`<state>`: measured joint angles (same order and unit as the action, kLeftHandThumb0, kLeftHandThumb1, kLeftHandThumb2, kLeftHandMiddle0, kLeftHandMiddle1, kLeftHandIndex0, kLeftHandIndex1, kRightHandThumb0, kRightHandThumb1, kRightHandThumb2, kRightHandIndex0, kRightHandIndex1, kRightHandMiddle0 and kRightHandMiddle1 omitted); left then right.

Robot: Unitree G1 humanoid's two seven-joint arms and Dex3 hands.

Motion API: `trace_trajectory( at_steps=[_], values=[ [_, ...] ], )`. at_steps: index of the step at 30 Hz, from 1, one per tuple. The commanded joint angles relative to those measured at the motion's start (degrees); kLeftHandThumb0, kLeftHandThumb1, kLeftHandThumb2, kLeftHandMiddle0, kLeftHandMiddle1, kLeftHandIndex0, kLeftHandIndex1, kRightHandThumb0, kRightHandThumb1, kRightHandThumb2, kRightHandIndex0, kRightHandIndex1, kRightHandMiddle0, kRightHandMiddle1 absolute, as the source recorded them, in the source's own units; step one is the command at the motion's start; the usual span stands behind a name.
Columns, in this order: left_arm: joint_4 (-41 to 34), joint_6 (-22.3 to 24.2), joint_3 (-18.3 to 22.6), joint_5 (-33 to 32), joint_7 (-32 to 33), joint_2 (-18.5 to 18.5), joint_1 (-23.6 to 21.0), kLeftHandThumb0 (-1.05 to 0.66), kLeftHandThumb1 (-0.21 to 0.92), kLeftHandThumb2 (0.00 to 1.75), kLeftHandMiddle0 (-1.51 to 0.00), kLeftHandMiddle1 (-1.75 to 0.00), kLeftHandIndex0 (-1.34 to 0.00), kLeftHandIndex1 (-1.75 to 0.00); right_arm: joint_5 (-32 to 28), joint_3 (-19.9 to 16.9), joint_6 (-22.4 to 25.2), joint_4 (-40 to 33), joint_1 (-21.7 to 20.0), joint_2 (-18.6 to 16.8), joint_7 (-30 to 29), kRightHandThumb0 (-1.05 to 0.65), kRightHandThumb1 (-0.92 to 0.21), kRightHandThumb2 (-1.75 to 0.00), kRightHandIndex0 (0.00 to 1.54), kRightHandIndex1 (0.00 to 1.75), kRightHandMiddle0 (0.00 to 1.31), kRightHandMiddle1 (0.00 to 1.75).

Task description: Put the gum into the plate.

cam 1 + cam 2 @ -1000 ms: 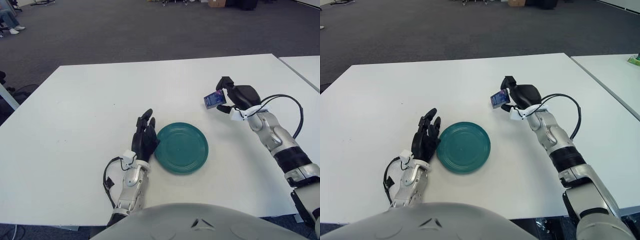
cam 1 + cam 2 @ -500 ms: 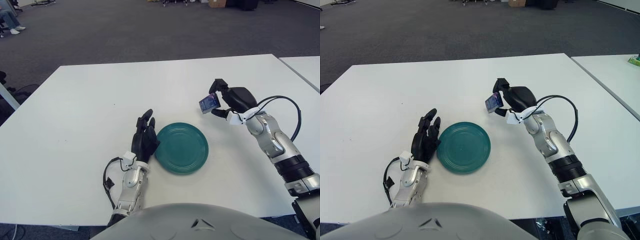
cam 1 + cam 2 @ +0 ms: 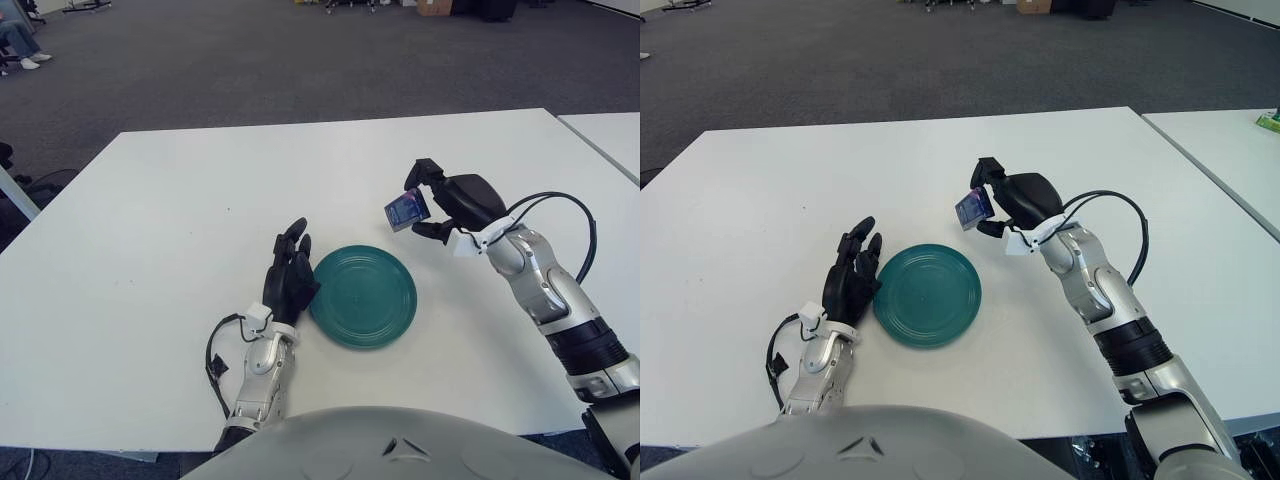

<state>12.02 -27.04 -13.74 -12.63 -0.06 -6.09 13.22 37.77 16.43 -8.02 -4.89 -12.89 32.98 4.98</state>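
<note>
A small blue gum pack is held in the air by my right hand, whose black fingers are shut on it. The pack hangs just past the far right rim of the round teal plate, above the white table. In the right eye view the same pack shows above the plate's upper right edge. My left hand shows against the plate's left rim, fingers extended and holding nothing.
The white table stretches wide around the plate. A second white table stands at the right, with a small green item on it. Grey carpet lies beyond the far edge.
My right hand has carried the gum pack leftward, closer to the plate's far right rim. The left hand and the plate have not moved.
</note>
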Motion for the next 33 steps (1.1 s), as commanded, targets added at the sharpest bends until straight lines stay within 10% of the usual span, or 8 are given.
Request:
trace_trajectory(
  at_steps=[1,33],
  values=[
    [0.8,1.0,0.7,0.3,1.0,-4.3,0.1,-0.94,0.92,0.89,-0.23,0.00,0.00,-0.66,0.3,-1.0,0.0,-3.3,0.2,-0.4,1.4,-0.41,-0.55,-1.01,0.81,1.75,0.43,1.75],
    [3.5,-0.3,0.8,0.9,2.9,-5.6,-1.5,-0.93,0.92,0.89,-0.27,-0.01,0.00,-0.68,-1.3,-1.6,1.1,-21.8,7.0,-2.0,15.0,-0.41,-0.58,-0.99,0.72,1.75,0.42,1.75]
  ],
)
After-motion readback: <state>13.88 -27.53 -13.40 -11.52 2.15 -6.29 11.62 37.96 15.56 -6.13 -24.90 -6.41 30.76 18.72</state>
